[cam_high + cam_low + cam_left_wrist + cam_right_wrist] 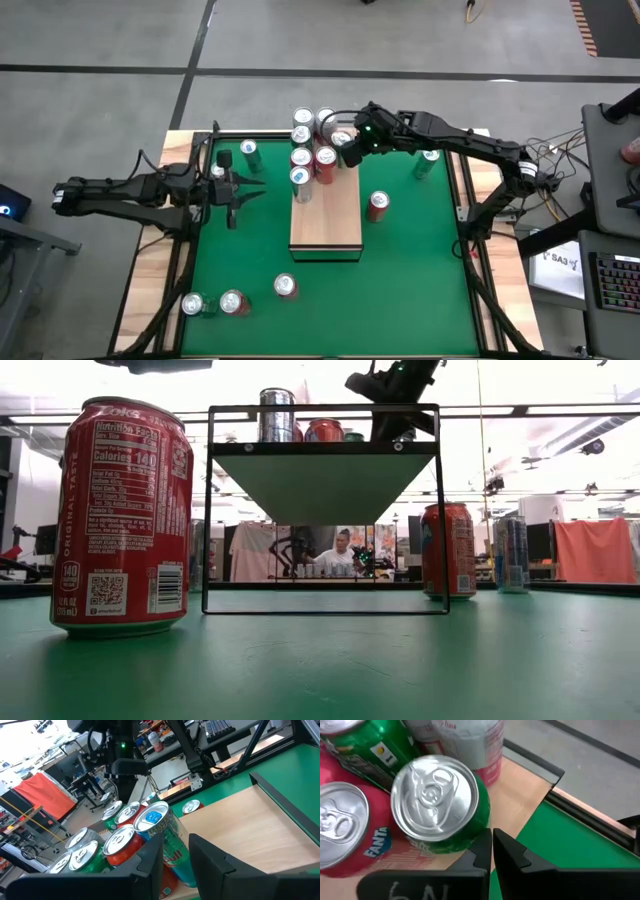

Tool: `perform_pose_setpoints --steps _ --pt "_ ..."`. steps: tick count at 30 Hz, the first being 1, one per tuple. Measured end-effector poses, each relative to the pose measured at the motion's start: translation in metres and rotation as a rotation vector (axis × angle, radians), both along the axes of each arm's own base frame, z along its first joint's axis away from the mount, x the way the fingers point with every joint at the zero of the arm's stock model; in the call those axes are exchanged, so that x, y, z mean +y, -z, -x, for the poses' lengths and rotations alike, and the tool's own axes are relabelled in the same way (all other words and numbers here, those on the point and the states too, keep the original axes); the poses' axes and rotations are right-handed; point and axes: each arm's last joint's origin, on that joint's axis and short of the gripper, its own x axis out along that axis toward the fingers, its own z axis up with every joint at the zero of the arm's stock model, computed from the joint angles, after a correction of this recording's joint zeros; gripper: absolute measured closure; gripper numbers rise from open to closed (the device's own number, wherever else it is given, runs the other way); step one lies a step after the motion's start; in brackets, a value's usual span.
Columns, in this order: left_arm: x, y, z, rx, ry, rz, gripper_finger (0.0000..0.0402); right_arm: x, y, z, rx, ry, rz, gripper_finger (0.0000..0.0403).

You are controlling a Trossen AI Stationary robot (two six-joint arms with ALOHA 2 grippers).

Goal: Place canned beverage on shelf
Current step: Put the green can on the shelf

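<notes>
While your right arm reaches over the shelf's (pixel 326 215) far end, cans cluster there.
Right gripper (pixel 491 851) sits just beside a green can (pixel 440 805), fingers together, gripping nothing; left gripper (pixel 246 195) waits beside the shelf, fingers apart.

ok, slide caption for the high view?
Right gripper over the cans at the shelf's far end; left gripper waiting beside it.

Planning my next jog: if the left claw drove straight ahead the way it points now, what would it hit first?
Most likely the blue-topped can at the near edge of the can cluster on the shelf. It sits directly ahead of the left claw, though depth is hard to judge.
</notes>
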Motion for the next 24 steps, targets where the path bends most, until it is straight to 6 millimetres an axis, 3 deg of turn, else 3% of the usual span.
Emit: perform_pose_setpoints --steps 9,24 --pt "0.000 0.000 0.000 0.001 -0.001 0.000 0.0324 -0.003 0.009 -0.010 0.002 -0.014 -0.010 0.0394" --pt "0.000 0.001 0.000 0.004 -0.001 0.003 0.0324 -0.005 0.006 -0.016 -0.051 -0.039 0.021 0.0394"
